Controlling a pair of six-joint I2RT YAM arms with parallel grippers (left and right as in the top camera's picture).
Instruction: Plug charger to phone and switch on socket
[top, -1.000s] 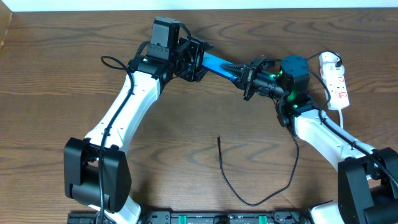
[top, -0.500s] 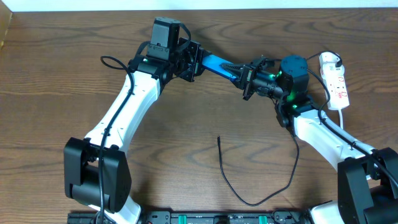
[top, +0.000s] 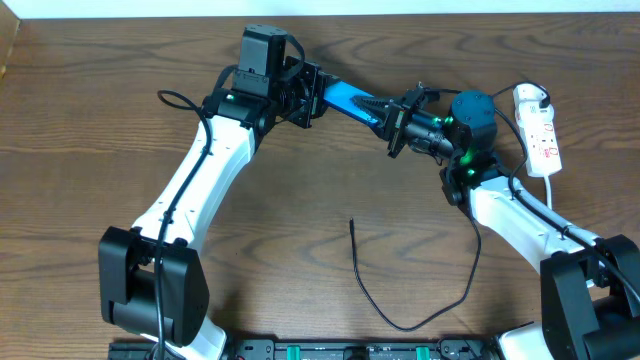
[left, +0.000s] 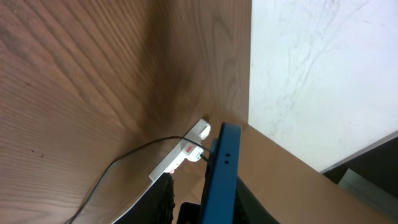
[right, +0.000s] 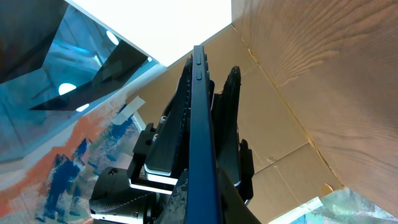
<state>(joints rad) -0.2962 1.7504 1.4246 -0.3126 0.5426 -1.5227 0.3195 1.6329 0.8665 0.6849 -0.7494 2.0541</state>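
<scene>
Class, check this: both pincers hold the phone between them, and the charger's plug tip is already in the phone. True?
Not quite. The right pincer does hold the phone and the left pincer is still closing on it, but the charger's plug tip lies loose on the table, well apart from the phone. The overhead view shows it.

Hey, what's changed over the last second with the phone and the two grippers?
The left gripper closed in on the phone and drew slightly left in the overhead view, the phone shifting with it. The right gripper kept its grip on the other end. The charger and socket lie as before.
</scene>
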